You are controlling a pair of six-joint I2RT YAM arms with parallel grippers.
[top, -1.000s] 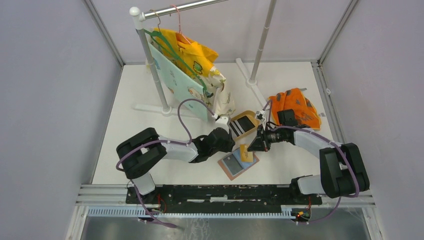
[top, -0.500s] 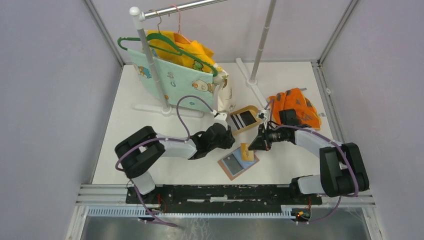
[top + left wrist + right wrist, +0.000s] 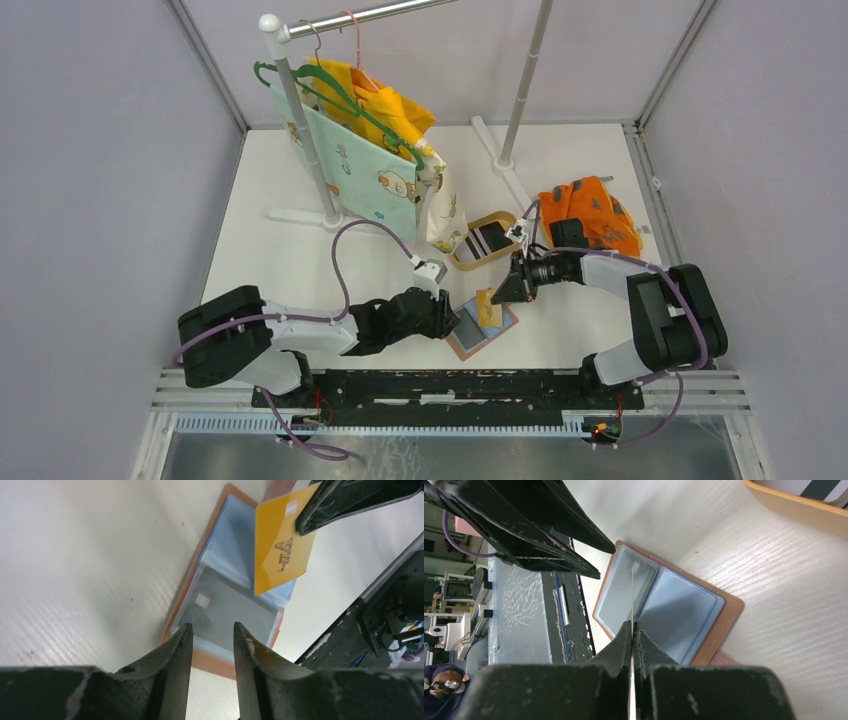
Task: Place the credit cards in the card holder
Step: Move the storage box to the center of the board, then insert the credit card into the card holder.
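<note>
Left end effector newly beside card holder

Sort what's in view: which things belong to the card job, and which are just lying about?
Job: card holder, open; yellow card, held in fingers of right gripper.
Lying about: orange cloth; clothes on hangers; rail stand; striped item in tan dish.

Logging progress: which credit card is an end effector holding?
The yellow card, pinched in the right end effector above the card holder; the grey card lies in its pocket, the striped item in the tan dish.
</note>
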